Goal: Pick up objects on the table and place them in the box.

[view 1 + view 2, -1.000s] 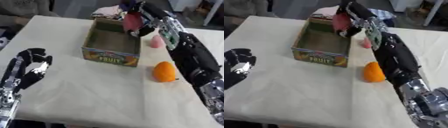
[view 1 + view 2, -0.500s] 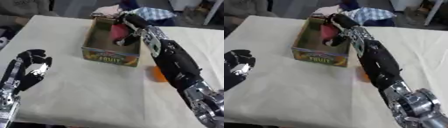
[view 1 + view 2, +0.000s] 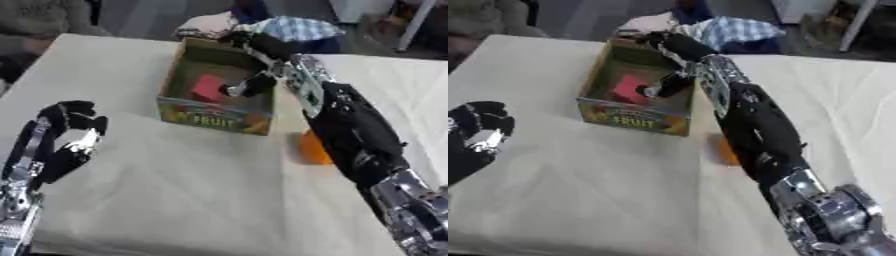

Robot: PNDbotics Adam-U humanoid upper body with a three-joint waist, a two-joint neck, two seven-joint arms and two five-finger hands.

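Note:
A cardboard fruit box [image 3: 213, 116] stands open at the table's far middle. A red thing [image 3: 208, 88] lies on the box floor. My right hand [image 3: 251, 83] reaches down into the box from the right rim, open, with a fingertip beside the red thing's right edge. An orange [image 3: 310, 148] sits on the table right of the box, half hidden by my right forearm. Low at the left my left hand [image 3: 64, 138] idles above the table, relaxed and holding nothing.
A heap of cloth, white and blue checked [image 3: 293, 27], lies just behind the box at the table's far edge. A cream cloth [image 3: 175, 190] covers the table. My right arm [image 3: 754, 125] stretches across the right half.
My right hand has moved from above the box's right rim down into the box with the red thing, which now lies on the box floor. The left hand has stayed put.

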